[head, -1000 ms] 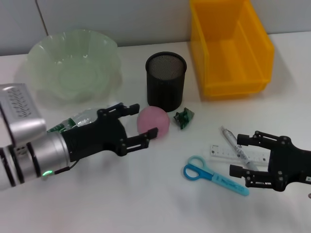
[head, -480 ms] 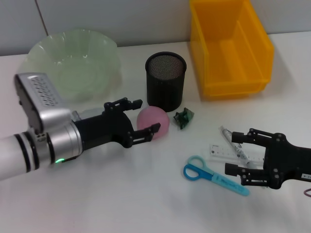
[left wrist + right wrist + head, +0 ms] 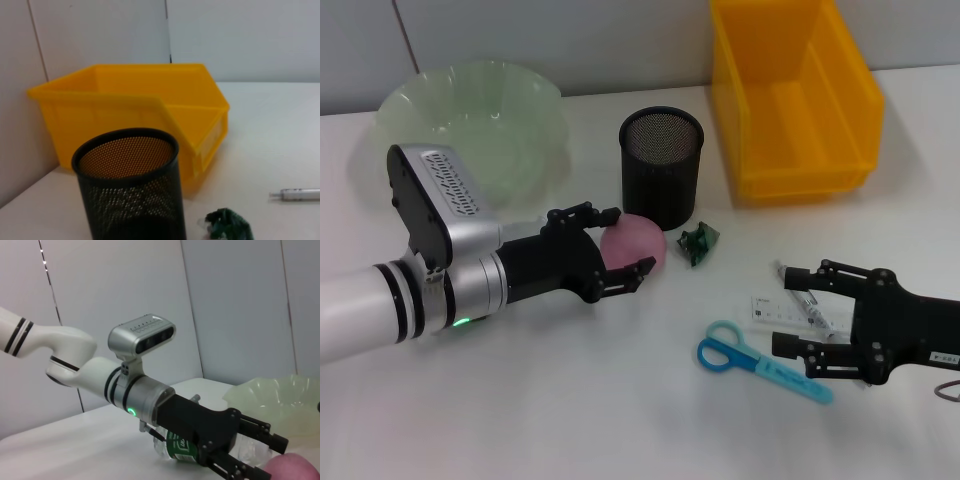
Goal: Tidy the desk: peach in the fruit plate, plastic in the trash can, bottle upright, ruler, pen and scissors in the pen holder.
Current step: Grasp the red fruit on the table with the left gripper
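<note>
A pink peach [image 3: 638, 243] lies in front of the black mesh pen holder [image 3: 662, 165]. My left gripper [image 3: 620, 247] is open, with one finger on each side of the peach. It shows in the right wrist view too [image 3: 272, 459], beside the peach [image 3: 292, 467]. A plastic bottle [image 3: 179, 447] with a green label lies on its side behind the left gripper; my arm hides it in the head view. My right gripper [image 3: 788, 312] is open over the pen [image 3: 808, 300] and the clear ruler [image 3: 770, 308]. Blue scissors [image 3: 750, 362] lie just in front. Crumpled green plastic [image 3: 699, 243] sits right of the peach.
The pale green fruit plate [image 3: 470, 120] stands at the back left. The yellow bin [image 3: 790, 95] stands at the back right. The left wrist view shows the pen holder [image 3: 130, 190], the bin [image 3: 140, 115], the green plastic [image 3: 227, 225] and the pen tip [image 3: 297, 194].
My left gripper has moved right and its fingers now straddle the peach. My right gripper has moved left over the pen and ruler.
</note>
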Controlling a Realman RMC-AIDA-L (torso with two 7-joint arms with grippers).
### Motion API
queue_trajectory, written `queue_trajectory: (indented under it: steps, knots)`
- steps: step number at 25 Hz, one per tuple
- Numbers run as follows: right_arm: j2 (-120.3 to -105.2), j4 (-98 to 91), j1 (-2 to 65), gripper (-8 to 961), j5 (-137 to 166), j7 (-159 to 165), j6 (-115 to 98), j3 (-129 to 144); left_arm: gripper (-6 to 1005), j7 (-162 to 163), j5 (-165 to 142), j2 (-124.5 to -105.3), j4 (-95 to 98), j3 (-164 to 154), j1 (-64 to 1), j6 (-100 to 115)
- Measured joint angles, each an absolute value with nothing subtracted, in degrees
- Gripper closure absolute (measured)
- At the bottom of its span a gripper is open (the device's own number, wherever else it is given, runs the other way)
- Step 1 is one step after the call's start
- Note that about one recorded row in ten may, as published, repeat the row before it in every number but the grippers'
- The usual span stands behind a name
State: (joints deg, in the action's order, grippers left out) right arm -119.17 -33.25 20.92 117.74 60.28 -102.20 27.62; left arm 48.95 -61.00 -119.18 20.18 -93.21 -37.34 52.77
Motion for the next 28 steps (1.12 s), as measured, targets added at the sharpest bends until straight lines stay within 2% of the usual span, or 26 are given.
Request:
queue_trajectory:
  steps: [25, 28]
  knots:
    - [-119.18, -32.7, 22.5, 123, 117.8, 60.4, -102.5, 27.7, 403, 50.4, -60.0, -119.18, 22.3, -95.4, -36.4, 45.3]
    - [-119.18, -32.7, 22.5, 123, 117.8, 60.4, -102.5, 27.7, 553, 50.5, -60.0, -119.18, 22.5, -95.4, -36.3, 45.4]
